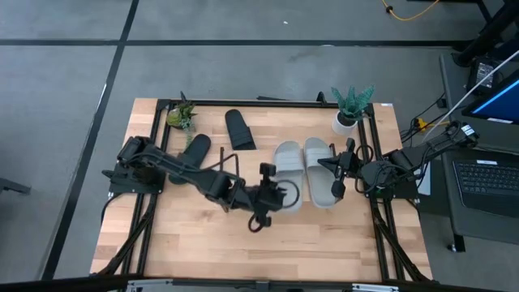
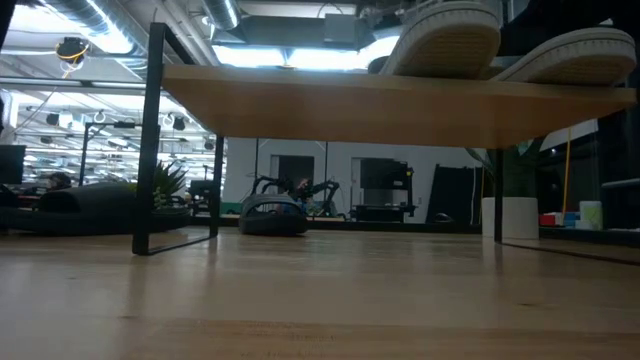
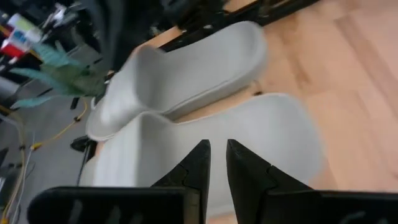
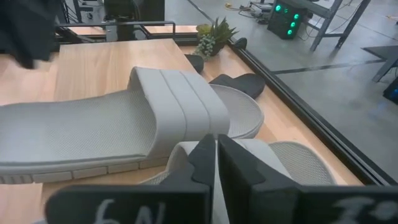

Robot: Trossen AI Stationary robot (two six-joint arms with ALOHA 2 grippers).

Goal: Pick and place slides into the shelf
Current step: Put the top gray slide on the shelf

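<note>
Grey slides [image 1: 302, 173] on shelf [image 1: 203, 243] (side by side)

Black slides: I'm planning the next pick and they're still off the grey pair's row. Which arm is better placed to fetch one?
Probably the left. The black slides lie on its side; the left gripper is nearer than the right gripper, which sits beyond the grey slides.

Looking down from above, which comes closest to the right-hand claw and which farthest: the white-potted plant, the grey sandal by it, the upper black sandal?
From the right gripper, in the high view:
1. The grey slide, right beside its fingertips, on the shelf.
2. The white-potted plant, at the back right corner.
3. The black slide, at the back, left of centre.
</note>
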